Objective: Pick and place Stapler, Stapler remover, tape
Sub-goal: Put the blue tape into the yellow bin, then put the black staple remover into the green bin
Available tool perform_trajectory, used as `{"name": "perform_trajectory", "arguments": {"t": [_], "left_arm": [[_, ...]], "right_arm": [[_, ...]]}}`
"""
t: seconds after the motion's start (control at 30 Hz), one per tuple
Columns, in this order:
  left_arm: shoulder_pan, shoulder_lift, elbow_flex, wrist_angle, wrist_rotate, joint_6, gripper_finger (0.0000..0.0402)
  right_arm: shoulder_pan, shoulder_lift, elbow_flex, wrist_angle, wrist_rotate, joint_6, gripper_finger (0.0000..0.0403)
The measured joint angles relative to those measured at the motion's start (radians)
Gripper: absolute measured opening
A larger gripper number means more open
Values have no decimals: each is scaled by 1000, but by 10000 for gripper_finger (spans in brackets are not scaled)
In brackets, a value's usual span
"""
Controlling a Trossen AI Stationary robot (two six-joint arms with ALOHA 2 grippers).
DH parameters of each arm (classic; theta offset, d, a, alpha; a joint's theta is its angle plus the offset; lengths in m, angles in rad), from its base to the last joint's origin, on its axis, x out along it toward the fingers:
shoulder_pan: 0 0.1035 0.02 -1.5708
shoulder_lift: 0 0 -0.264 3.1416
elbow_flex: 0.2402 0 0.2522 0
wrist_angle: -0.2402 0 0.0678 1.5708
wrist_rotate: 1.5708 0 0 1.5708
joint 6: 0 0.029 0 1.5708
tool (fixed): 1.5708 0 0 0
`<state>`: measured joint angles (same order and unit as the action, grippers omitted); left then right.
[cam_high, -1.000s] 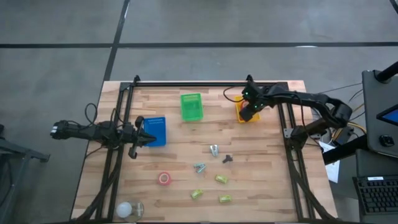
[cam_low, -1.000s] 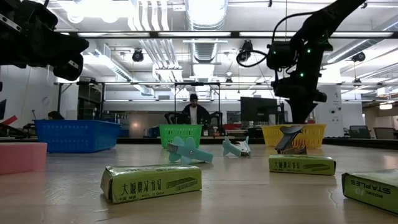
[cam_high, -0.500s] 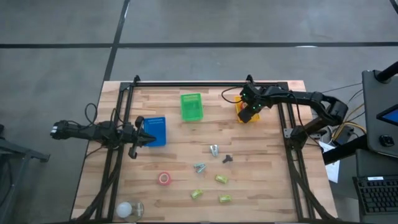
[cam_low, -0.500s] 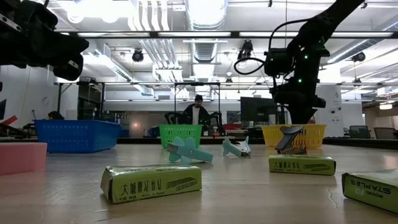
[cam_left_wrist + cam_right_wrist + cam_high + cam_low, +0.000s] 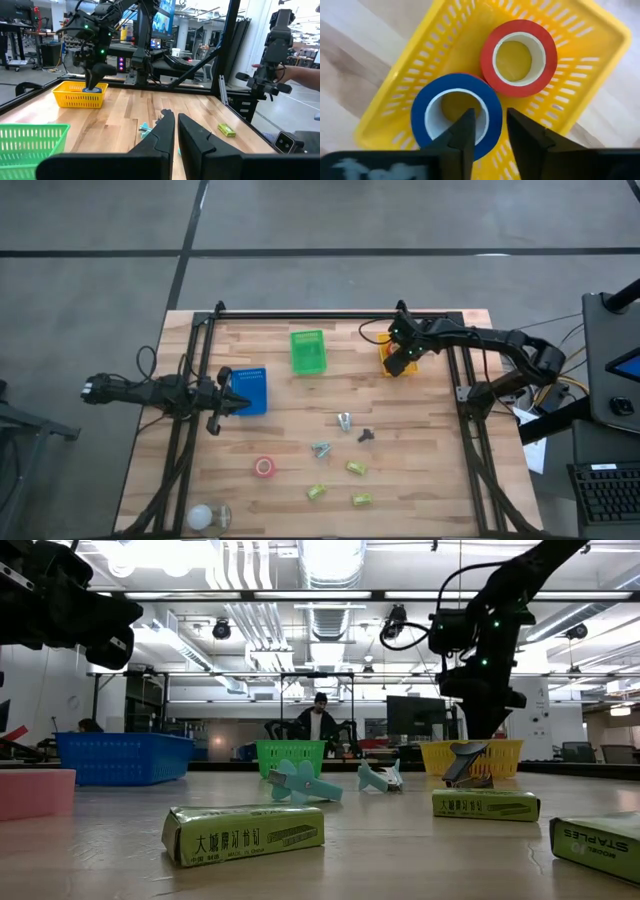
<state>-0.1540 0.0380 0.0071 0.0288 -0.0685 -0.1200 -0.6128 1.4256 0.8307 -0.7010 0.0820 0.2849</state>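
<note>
High view, left to right: the left gripper idles at the table's 9 o'clock edge, over the blue basket, its fingers a narrow slit apart and empty. A red tape lies alone on open wood at 7 o'clock, clearly nearer this arm; being a ring, it has no long axis to match. At 1 o'clock the right gripper hangs over the yellow basket. Its fingers are parted and straddle the near wall of the blue tape, which leans on a red roll inside. Whether it touches, I cannot tell. The basket walls crowd any sideways move; straight up is free.
</note>
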Motion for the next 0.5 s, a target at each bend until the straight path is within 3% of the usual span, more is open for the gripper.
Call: {"name": "perform_trajectory", "arguments": {"t": [0.27, 0.5], "left_arm": [[0, 0, 0, 0, 0, 0, 26], [0, 0, 0, 0, 0, 0, 26]], "right_arm": [[15, -75, 0, -1, -115, 50, 184], [85, -235, 1, -17, -71, 118, 193]]}}
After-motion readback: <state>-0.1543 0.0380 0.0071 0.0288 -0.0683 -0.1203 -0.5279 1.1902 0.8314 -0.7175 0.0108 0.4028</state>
